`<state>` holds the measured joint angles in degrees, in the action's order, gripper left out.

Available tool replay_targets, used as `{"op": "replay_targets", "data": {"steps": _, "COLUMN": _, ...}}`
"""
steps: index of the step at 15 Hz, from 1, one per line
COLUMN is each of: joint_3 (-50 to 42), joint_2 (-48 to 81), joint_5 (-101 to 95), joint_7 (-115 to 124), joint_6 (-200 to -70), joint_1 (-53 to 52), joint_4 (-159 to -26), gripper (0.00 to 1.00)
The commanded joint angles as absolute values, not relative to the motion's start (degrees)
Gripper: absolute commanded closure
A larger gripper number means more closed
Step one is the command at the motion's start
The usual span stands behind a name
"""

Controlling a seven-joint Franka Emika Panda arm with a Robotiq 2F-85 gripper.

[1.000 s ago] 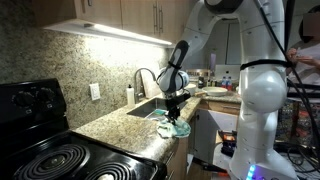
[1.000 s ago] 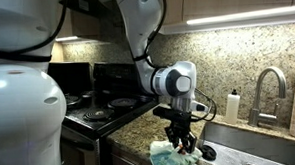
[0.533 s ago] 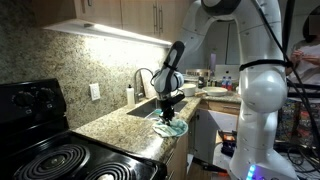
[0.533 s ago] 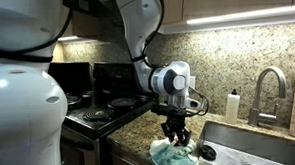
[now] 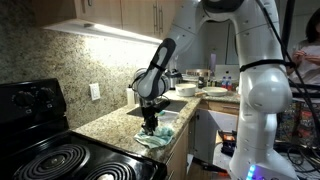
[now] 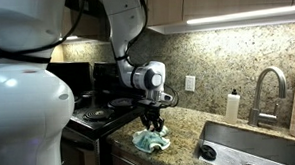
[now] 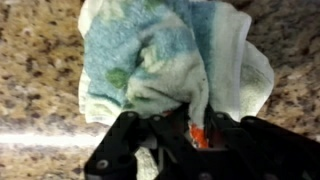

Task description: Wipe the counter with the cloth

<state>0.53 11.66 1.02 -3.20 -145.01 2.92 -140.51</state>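
The tool [image 5: 150, 126] points straight down at the granite table [image 5: 108, 124], its fingers pressed into the cloth [image 5: 155, 138]. In the wrist view, the black fingers of the tool [image 7: 186, 122] close around a bunched fold of the cloth [image 7: 160, 60]. That picture is blurred, so the exact hold is hard to judge, but the fabric appears pinched between them.

The cloth is pale, with blue-green patches and a white edge. It lies crumpled on the table near the front edge, between the stove [image 5: 60, 160] and the sink [image 6: 253, 154]. In both exterior views it spreads out from under the tool [image 6: 152, 126], and a loose corner of the cloth [image 6: 151, 142] reaches toward the table's front rim.

The speckled table [image 6: 185, 125] shows bare on either side of the cloth. A curved faucet [image 6: 269, 87] stands behind the sink, with a small white bottle [image 6: 232, 106] beside it against the stone backsplash. The white arm bends down from above to reach the cloth.
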Motion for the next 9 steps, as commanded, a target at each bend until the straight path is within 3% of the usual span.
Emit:
{"op": "replay_targets", "data": {"steps": 1, "joint_3": 4.3, "joint_2": 15.1, "joint_5": 4.6, "joint_7": -3.7, "joint_6": -144.0, "joint_1": -0.3, "joint_4": -137.1, "gripper": 0.92}}
{"op": "replay_targets", "data": {"steps": 9, "joint_3": 7.6, "joint_2": 17.8, "joint_5": 5.1, "joint_7": -7.0, "joint_6": -142.6, "joint_1": -1.6, "joint_4": -131.6, "gripper": 0.92}}
